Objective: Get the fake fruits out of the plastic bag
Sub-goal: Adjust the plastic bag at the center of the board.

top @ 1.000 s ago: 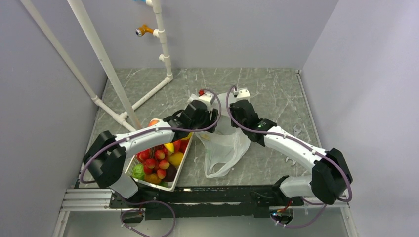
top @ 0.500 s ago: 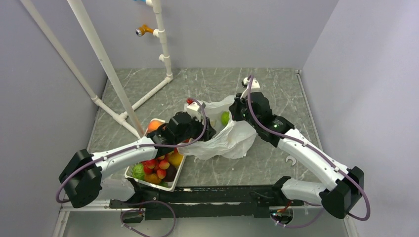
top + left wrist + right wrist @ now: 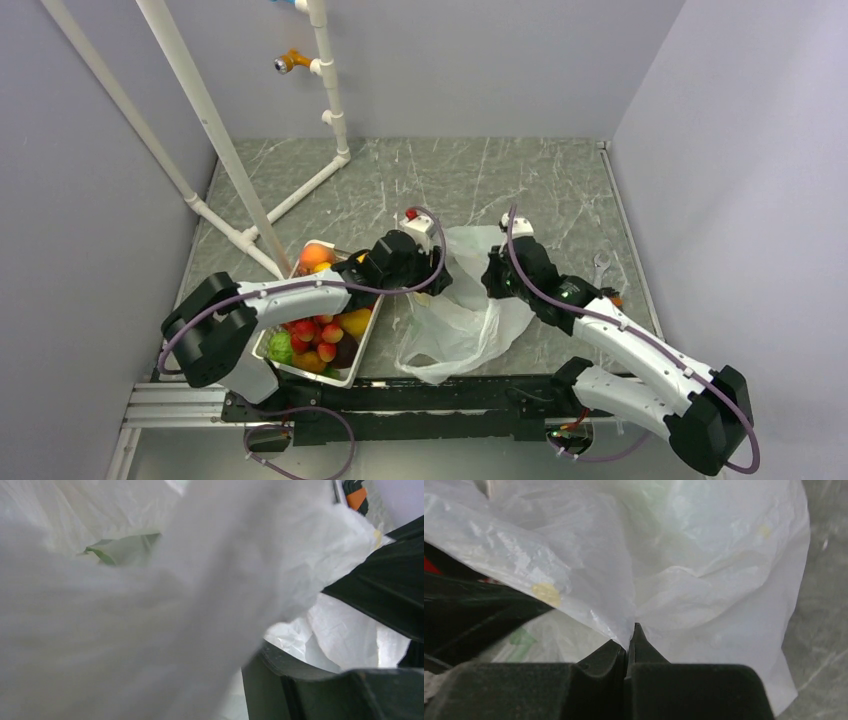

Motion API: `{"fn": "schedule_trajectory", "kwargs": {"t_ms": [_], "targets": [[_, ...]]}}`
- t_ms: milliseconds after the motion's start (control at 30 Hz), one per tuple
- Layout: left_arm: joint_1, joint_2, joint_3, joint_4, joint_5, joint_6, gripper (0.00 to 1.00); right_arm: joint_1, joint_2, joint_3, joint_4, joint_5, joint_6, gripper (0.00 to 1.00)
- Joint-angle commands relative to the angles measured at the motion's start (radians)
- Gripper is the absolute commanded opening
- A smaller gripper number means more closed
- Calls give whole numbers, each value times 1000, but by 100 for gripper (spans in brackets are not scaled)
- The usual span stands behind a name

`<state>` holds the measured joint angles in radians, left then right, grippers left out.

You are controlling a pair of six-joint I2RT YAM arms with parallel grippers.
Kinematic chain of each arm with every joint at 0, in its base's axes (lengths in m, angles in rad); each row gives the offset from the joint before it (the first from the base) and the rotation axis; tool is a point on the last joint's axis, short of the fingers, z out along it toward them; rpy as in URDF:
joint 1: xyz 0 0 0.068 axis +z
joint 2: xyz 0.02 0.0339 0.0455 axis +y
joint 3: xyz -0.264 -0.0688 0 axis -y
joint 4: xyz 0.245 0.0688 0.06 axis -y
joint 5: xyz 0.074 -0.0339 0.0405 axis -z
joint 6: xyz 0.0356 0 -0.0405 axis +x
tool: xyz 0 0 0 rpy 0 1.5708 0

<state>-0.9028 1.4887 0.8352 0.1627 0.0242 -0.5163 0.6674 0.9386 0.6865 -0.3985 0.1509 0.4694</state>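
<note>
The plastic bag lies crumpled at the table's middle, thin and white. My right gripper is shut on a fold of its film, pinched between the fingertips in the right wrist view. My left gripper is pushed against the bag's left edge. Film drapes over the left wrist view, and only one dark finger shows there. A green patch shows dimly through the film. Fake fruits, red strawberry-like ones, a yellow one and a green one, lie in the white basket.
The basket sits at the near left under my left arm, with an orange-pink peach at its far end. A white pipe frame stands at the back left. Small metal tools and an orange item lie right of the bag.
My right gripper shut on the bag and pulled it nearer and lower. The green fruit seen in the bag's mouth half a second ago no longer shows. My left gripper shifted nearer.
</note>
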Motion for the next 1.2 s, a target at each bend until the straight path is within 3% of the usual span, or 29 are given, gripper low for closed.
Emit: {"fn": "schedule_trajectory", "kwargs": {"t_ms": [0,267,433,567,700,833,1167], "targets": [[-26,43,44,69,17,-20,58,-1,-42,-53,-7,19,63,0],[-80,73,55,142,-82,2,49,-1,-51,22,29,-13,44,0],[-107,-21,-39,264,-138,13,52,0,-6,156,100,-42,-32,0],[-107,-90,-42,216,-117,20,53,2,-40,221,179,-159,-82,0],[-114,-124,-77,221,-127,-7,53,10,-166,116,253,-225,-60,0],[-114,-79,-97,209,-137,-45,52,10,-255,-100,308,-167,-13,0],[-114,21,-40,138,-104,-46,53,9,-239,-161,110,-45,-37,0]]}}
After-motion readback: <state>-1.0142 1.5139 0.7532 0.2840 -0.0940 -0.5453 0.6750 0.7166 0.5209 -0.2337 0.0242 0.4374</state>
